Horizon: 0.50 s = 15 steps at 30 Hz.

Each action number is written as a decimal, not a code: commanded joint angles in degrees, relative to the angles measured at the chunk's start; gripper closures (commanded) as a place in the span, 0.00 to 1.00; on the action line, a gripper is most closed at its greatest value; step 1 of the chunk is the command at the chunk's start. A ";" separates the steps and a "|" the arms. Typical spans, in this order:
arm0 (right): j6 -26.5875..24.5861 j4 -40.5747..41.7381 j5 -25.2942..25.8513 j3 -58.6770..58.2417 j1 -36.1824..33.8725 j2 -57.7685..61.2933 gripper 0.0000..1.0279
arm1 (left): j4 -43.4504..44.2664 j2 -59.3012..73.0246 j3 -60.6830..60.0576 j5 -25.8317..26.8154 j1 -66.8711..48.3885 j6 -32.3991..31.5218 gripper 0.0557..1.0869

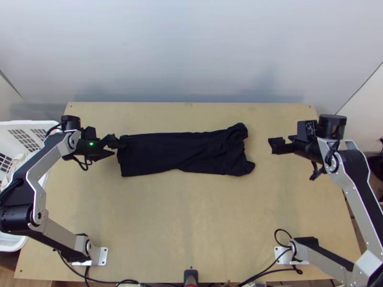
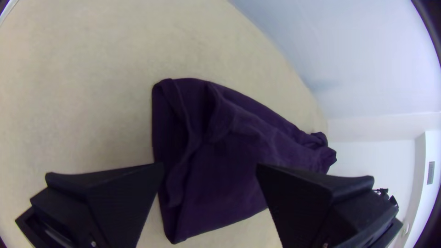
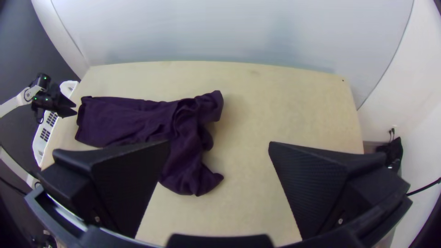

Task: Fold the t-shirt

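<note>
The left gripper (image 1: 115, 147), fingers apart, is at one end of the dark t-shirt (image 1: 177, 152); contact is hard to judge. The right gripper (image 1: 275, 145), also spread, sits beyond the other, bunched end. Between them the shirt lies in a long, apparently folded strip across the worktop (image 1: 186, 215).

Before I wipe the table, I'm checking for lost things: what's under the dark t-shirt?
Light wooden tabletop shows along the dark t-shirt's edges; whatever lies beneath the cloth is covered, so I can't tell.

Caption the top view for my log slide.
Both end effectors, left and right, flank the dark shirt, laid in a long strip, bunched at its right end.
</note>
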 commanded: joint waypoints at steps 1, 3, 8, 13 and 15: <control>-0.30 -2.38 -0.69 0.03 0.03 -2.99 0.04 | 3.20 1.00 -1.33 -0.93 0.04 -0.03 0.05; -0.12 -2.38 -0.69 -0.23 0.38 -2.91 0.04 | 3.46 1.79 -1.25 -0.93 -0.31 -0.12 0.05; 0.49 -2.38 -0.69 -0.59 2.05 -2.73 0.04 | 4.08 2.76 -0.89 -1.19 -2.33 -0.29 0.05; 0.93 -2.91 -0.61 0.03 2.23 -2.73 0.04 | 4.61 4.26 0.07 -1.19 -3.92 -0.38 0.05; 0.93 -3.43 -0.61 -0.06 2.23 -2.73 0.04 | 4.61 5.13 0.60 -1.19 -4.27 -0.38 0.05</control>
